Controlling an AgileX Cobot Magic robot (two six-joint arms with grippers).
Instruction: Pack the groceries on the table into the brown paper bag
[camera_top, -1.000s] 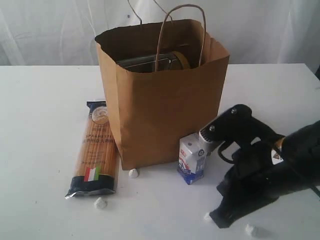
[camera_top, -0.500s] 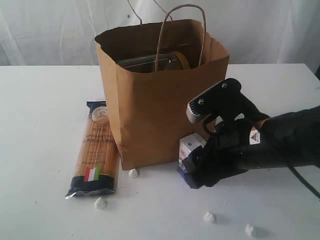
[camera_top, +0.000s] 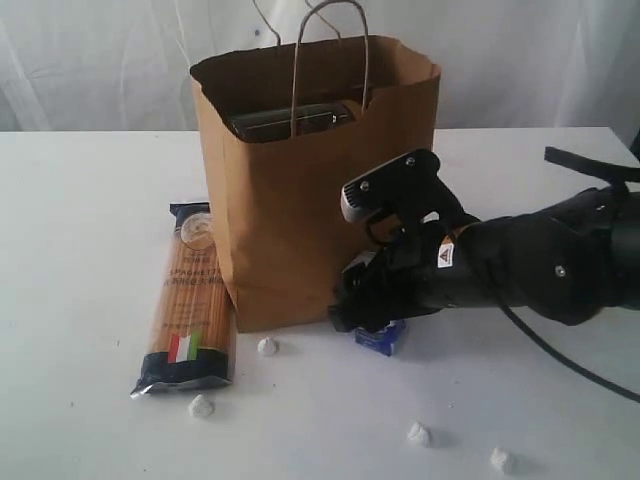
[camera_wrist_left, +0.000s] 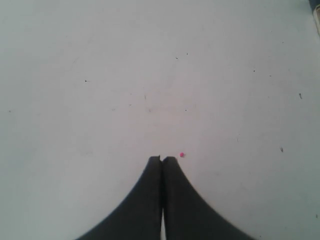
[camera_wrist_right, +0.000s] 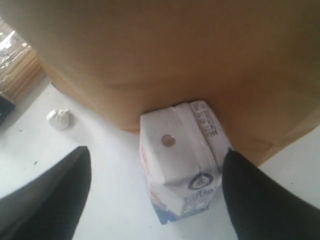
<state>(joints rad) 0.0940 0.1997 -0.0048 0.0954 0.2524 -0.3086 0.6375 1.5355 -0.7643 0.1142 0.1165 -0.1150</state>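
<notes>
White-and-blue carton (camera_wrist_right: 180, 172), upright on the table (camera_top: 80, 200), stands between the fingers of the right gripper (camera_wrist_right: 156, 151). The jaws are spread wide to either side and are not clamped on it. One finger (camera_wrist_right: 250, 195) lies close by the carton's side, and whether it touches cannot be told. The other finger (camera_wrist_right: 50, 195) is separated from the carton by a strip of bare tabletop. This straddle suggests a side grasp in preparation: the fingers need only close on the carton's two flat faces.

Just past the fingertips, the brown paper bag (camera_wrist_right: 175, 60) rises as a wall, with the carton set against its foot. Because the bag stands so close, the approach must be low and level, with little room to push further. Closing off-centre could shove the carton into the paper or tip it.

To one side of the gripper, near the bag's corner, lies a white lump (camera_wrist_right: 60, 119), which is not a grocery item. Farther out on that side, the spaghetti packet (camera_top: 190, 300) lies flat along the bag's base, unpacked.

Above the gripper is the bag's open mouth, with its handles (camera_top: 330, 40) upright. Dark contents (camera_top: 290, 120) show inside but are too shadowed to name. The carton would have to be lifted clear of that rim.

Inset: the left gripper (camera_wrist_left: 161, 159) has its jaws pressed together on nothing, over bare table, out of the working arm's way.
</notes>
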